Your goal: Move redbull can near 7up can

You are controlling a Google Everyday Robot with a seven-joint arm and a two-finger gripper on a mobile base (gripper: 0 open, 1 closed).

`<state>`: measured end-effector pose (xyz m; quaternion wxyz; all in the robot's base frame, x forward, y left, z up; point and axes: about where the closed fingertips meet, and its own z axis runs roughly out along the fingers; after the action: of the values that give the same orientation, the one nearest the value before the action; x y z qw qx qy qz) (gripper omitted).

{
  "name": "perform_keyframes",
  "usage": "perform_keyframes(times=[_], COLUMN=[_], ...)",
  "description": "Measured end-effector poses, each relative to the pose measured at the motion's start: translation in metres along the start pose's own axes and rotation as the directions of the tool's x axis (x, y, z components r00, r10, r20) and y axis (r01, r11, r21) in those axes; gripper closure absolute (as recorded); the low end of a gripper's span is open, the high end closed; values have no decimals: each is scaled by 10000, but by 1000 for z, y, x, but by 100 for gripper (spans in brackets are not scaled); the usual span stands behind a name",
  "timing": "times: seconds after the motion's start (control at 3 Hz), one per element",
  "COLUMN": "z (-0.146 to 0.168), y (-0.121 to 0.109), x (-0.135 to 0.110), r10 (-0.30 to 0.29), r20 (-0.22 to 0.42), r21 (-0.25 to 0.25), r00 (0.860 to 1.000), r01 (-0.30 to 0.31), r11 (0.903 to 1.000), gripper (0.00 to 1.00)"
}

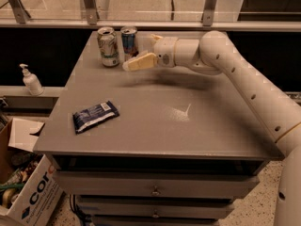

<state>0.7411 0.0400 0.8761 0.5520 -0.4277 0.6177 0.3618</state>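
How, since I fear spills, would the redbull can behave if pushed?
Probably tips easily: the redbull can is tall, slim, upright. Smooth metal may slip. The open gripper sits beside it; it could knock the nearby 7up can.

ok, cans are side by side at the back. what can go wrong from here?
1. The gripper sits open just right of the redbull can, its lower finger close to the can's base; a sideways swing could clip it.
2. The redbull can stands close beside the 7up can; tipping one would likely topple the other.
3. Both stand near the table's back edge, so a knocked can may roll off.
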Motion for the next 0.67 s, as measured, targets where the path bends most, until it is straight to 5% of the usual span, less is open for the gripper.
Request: perform_keyframes(times=[0.67], z=[-76], y=[-22], x=[2], r10=[-560], r20=[-103], r21=[354], r00=[9984], r01=[564], r11=[9978], gripper=[0])
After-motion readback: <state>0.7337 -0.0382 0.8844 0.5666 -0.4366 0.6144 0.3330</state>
